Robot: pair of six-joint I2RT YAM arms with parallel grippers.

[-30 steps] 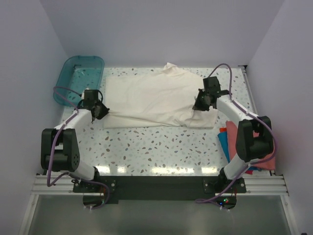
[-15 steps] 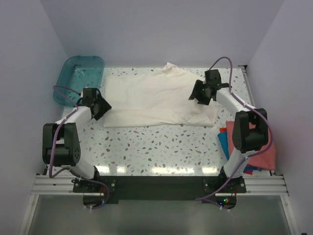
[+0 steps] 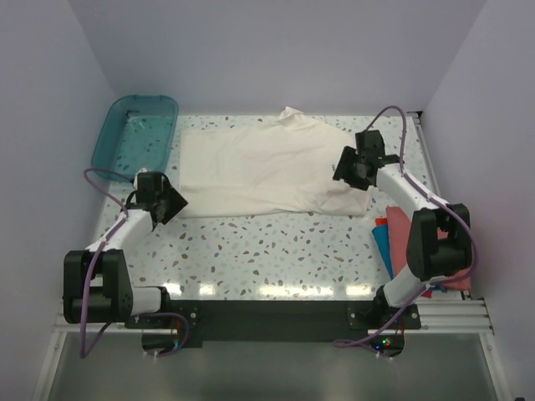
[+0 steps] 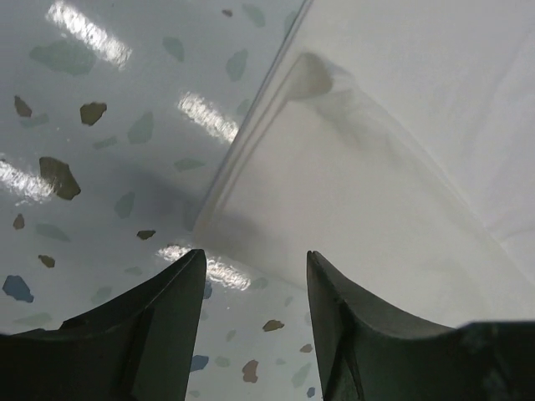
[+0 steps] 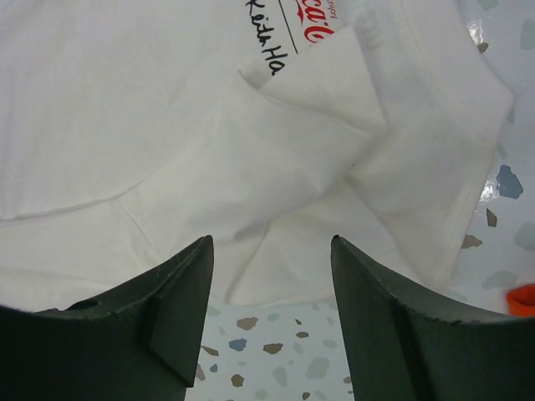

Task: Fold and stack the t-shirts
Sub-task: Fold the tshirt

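Note:
The cream-white t-shirt lies flat across the back middle of the table, its near part folded over. My left gripper is open just off the shirt's near left corner, with the shirt's edge and speckled table between its fingers. My right gripper hovers open above the shirt's right end, where a folded flap shows red and black print. Nothing is held in either. A salmon-red t-shirt and a bright blue t-shirt lie bunched at the right edge, partly behind the right arm.
A translucent teal tub stands at the back left corner. White walls close in the table on the left, back and right. Bare speckled tabletop stretches between the shirt and the arm bases.
Both grippers were shut on the cream shirt's near edge and have opened and let it go. The left one has drawn back toward the near left; the right one has risen and shifted right.

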